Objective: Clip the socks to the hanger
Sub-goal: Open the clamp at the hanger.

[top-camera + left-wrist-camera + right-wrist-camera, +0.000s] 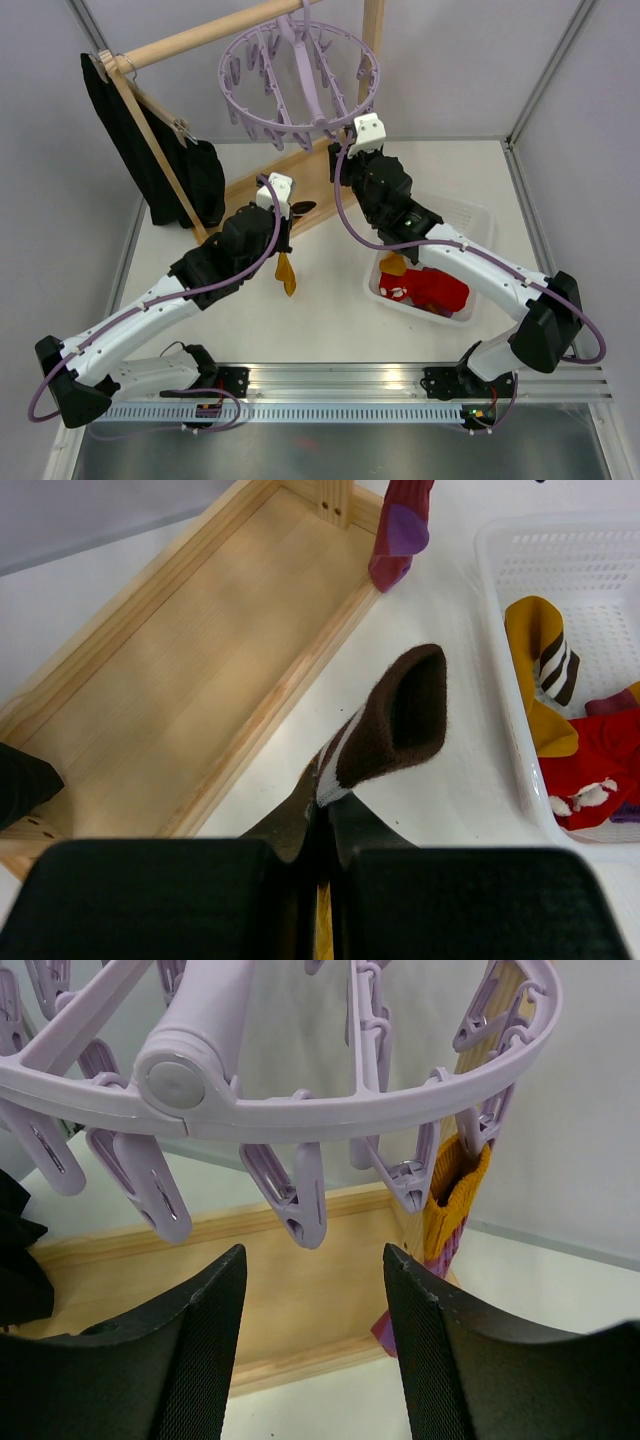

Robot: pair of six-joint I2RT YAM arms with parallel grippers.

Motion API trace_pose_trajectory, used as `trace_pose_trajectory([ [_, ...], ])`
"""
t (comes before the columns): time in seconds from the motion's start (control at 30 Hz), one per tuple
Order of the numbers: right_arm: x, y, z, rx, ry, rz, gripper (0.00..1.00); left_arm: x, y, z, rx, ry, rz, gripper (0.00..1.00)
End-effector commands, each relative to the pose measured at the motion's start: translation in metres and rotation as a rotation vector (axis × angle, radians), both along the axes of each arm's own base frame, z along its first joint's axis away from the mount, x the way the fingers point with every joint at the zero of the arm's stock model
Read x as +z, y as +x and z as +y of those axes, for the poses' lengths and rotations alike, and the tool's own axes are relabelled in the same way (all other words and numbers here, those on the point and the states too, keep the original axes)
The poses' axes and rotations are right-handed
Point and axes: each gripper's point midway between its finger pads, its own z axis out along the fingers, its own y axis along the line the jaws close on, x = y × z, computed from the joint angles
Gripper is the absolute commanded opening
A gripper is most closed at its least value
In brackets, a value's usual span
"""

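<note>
Left gripper (322, 825): clamped on a sock (400, 720) with a brown cuff, white stripes and a mustard foot, dangling above the table beside the wooden rack base (170, 670).
Right gripper (312, 1305): jaws wide, empty, just under the hanger (300, 1125), a lavender ring of pegs.
Mustard-cuffed sock (455, 1195): clipped to one peg.
Red and mustard socks (425, 288): in the white basket (470, 222).

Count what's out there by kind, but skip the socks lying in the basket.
socks: 2, the brown-cuffed sock in the left pincer and the mustard-cuffed sock clipped to the lavender hanger
clip hangers: 1
white basket: 1
wooden rack: 1
black garment: 1
Total: 6
</note>
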Motion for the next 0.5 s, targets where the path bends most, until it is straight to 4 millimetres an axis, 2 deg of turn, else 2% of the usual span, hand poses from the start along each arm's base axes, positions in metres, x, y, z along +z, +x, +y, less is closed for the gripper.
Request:
trace_pose_trajectory([
  [0.0, 0.029, -0.001, 0.000, -0.041, 0.055, -0.080, 0.63, 0.013, 0.000, -0.002, -0.004, -0.062, -0.025, 0.02],
  [0.27, 0.032, -0.003, 0.006, -0.095, 0.059, -0.130, 0.65, 0.013, 0.000, -0.003, -0.006, -0.066, -0.026, 0.02],
  [0.47, 0.031, 0.002, 0.010, -0.126, 0.068, -0.143, 0.65, 0.012, 0.000, -0.003, -0.007, -0.063, -0.025, 0.02],
])
